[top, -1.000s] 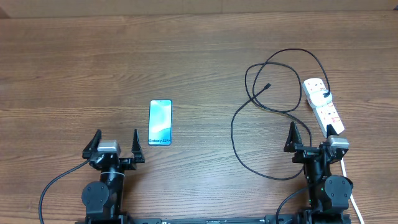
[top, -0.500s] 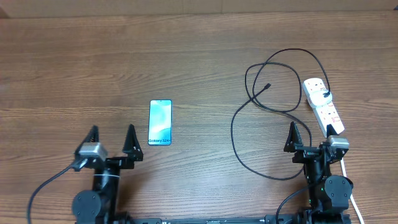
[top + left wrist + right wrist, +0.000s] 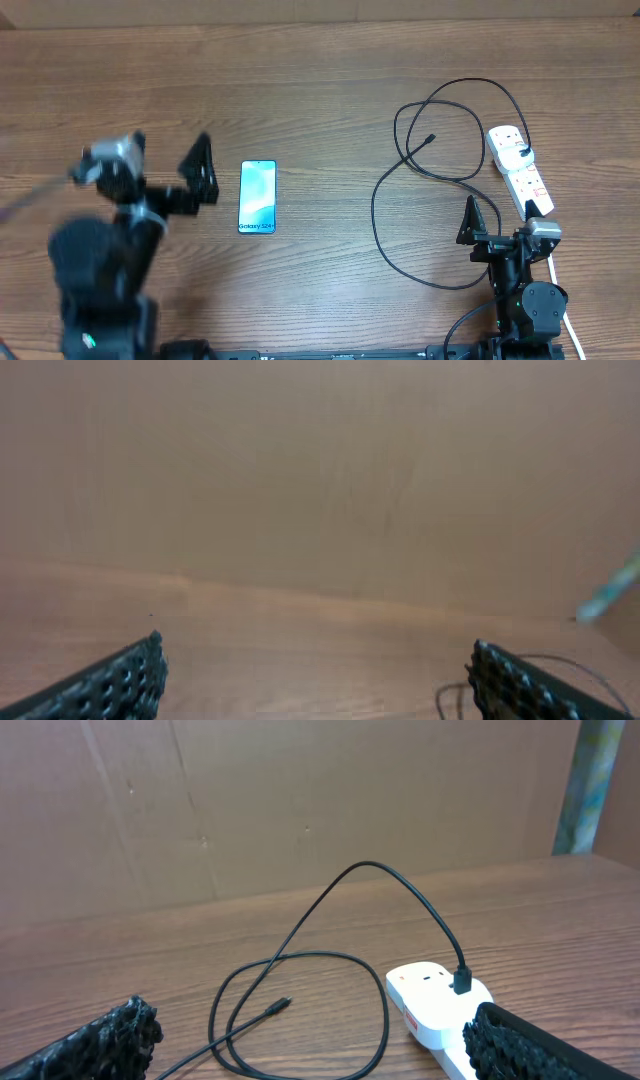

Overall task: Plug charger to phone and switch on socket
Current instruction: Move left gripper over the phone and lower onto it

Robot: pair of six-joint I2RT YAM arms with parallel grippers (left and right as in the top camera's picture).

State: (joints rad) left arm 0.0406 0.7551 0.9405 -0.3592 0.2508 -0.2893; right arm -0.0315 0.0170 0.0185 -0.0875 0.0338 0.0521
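The phone lies flat, left of centre, light blue screen up. The charger's black cable loops on the right; its connector tip lies loose on the wood, also in the right wrist view. Its black plug sits in a white charger block on the white socket strip, seen too in the right wrist view. My left gripper is open, empty, raised and blurred, just left of the phone; its wrist view shows bare wood between the fingers. My right gripper is open and empty, near the strip's front end.
The wooden table is backed by a brown cardboard wall. The strip's white cord runs off past the right arm's base. A blurred piece of black cable shows low right in the left wrist view.
My left arm has lifted and swung forward and to the left, from the front edge to beside the phone. The right arm, phone, cable and strip have not moved.
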